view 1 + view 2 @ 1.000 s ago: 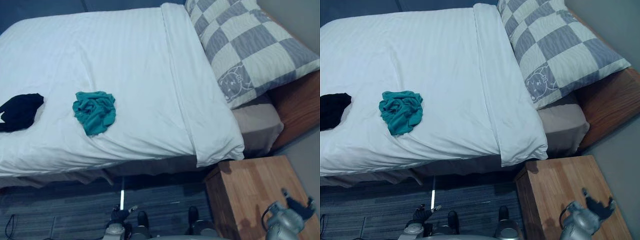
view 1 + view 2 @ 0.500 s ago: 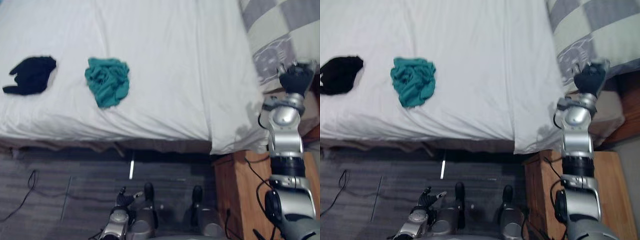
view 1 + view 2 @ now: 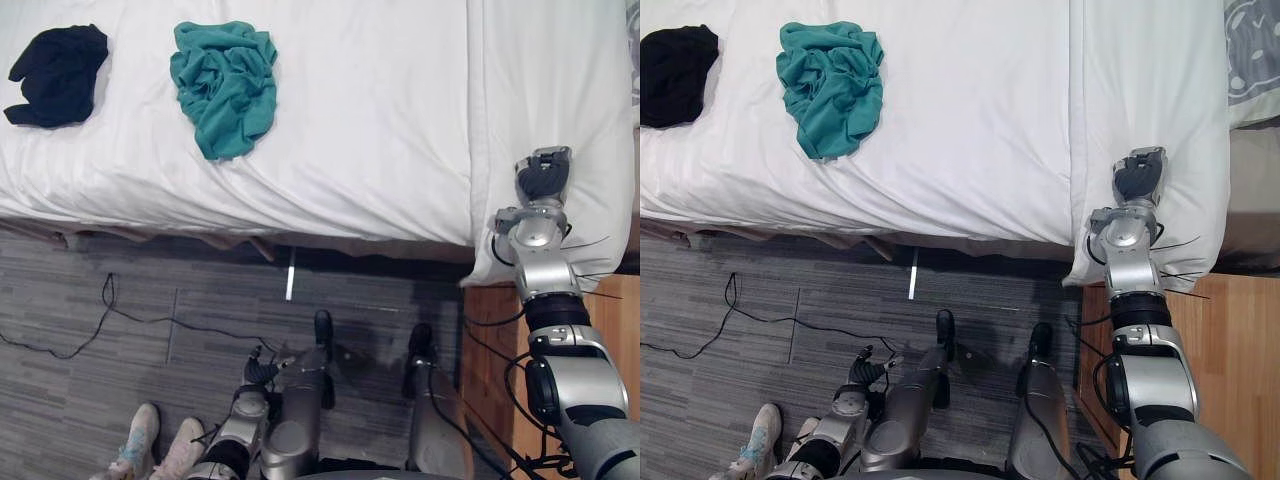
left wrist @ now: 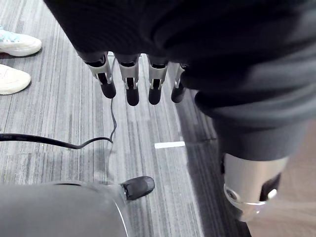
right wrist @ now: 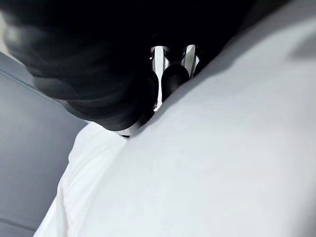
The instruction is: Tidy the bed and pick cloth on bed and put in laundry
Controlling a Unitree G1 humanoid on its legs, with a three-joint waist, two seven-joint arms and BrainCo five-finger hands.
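Head-camera views, looking down at the bed's near edge. The teal cloth [image 3: 224, 84] lies crumpled on the white duvet [image 3: 380, 120] in the upper left of the frame, with the black cloth [image 3: 58, 72] just beside it, nearer the left edge; the two do not touch. The right hand [image 3: 543, 175] is at the right of the frame, resting on the folded-over band of the duvet near its lower corner, well apart from both cloths, with a wide stretch of bare duvet between. In the right wrist view the hand lies against white fabric, and it is closed. The left hand [image 4: 131, 84] hangs low at the bottom centre of the head views, over the grey striped floor [image 3: 120, 380]; its fingers are straight and loosely spread and it holds nothing. A wooden nightstand [image 3: 1230, 340] stands at the lower right, below the duvet's corner. A person's pale shoes [image 3: 160, 445] show at the lower left.
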